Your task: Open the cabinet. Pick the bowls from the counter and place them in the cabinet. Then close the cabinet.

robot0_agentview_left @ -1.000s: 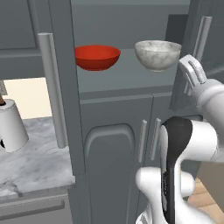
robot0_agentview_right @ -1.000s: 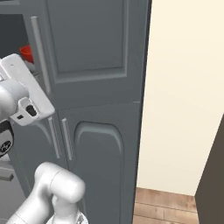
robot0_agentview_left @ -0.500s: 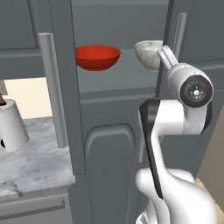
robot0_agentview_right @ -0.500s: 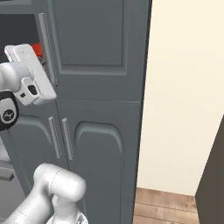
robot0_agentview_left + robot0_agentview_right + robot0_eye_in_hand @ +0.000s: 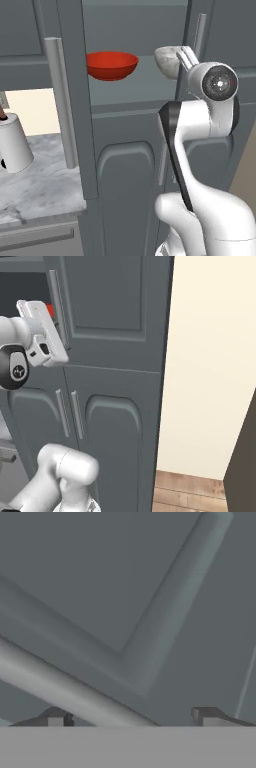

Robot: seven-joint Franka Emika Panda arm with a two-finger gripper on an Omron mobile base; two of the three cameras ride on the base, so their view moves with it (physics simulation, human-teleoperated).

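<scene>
Grey kitchen units fill the background, and the cabinet point(image 5: 135, 85) stands open with both bowls on its shelf: the red bowl point(image 5: 112, 65) left, the marbled bowl point(image 5: 169, 61) right, so stowing looks done. The gripper point(image 5: 132, 716), fingers spread and empty, faces the right door point(image 5: 107, 311) with its bar handle point(image 5: 75, 693) crossing between the tips, apparently lined up for closing.

Marbled bowl point(image 5: 167, 61) half behind arm.
</scene>
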